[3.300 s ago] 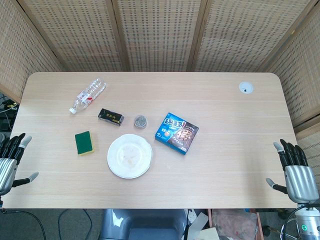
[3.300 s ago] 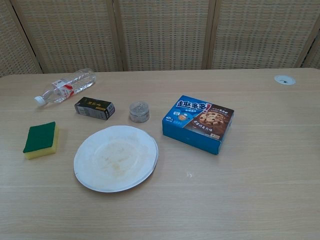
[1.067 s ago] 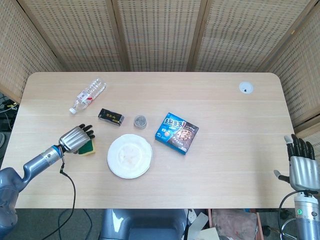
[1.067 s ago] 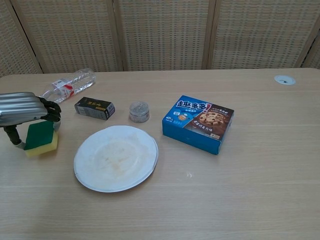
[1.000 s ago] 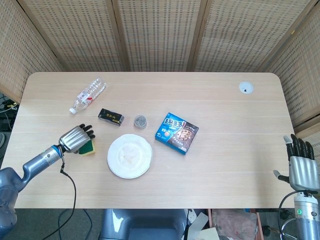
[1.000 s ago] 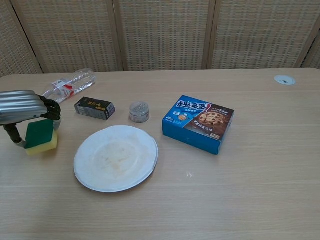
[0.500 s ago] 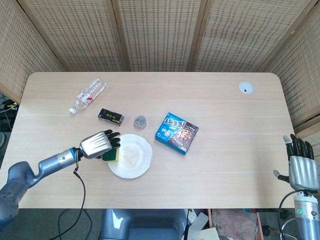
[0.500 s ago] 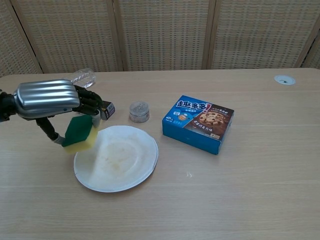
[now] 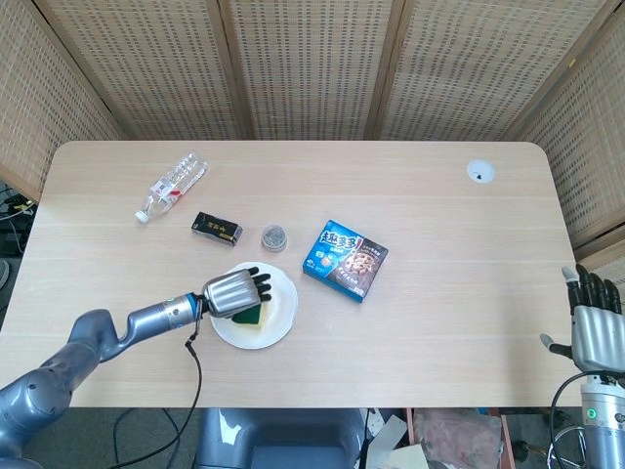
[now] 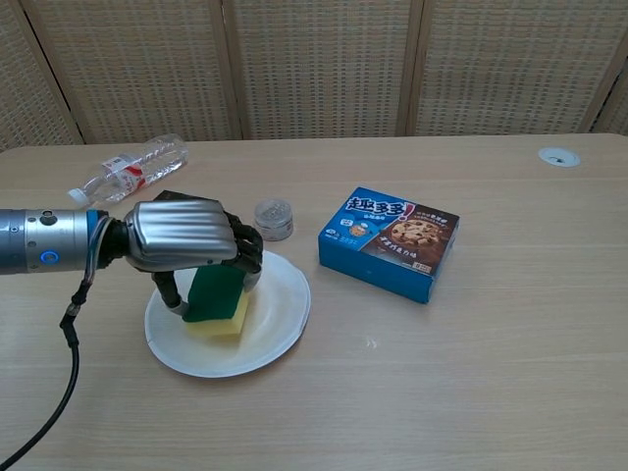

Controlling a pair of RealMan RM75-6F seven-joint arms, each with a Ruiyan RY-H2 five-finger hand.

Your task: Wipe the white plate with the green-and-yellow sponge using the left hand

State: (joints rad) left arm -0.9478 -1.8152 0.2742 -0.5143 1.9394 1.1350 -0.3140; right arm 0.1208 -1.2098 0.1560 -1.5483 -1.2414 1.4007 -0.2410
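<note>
The left hand (image 10: 186,235) grips the green-and-yellow sponge (image 10: 218,297), with the thumb and fingers pinching its opposite sides. The sponge's yellow underside rests on the white plate (image 10: 280,314), left of the plate's centre. The plate lies on the table (image 10: 491,373) near the front edge. The right hand (image 9: 593,327) holds nothing, fingers apart, off the table's near right corner. Behind the plate stand a small round tin (image 10: 274,218), a black box (image 9: 216,227) and a lying water bottle (image 10: 126,168); a blue cookie box (image 10: 390,241) lies to the right.
</note>
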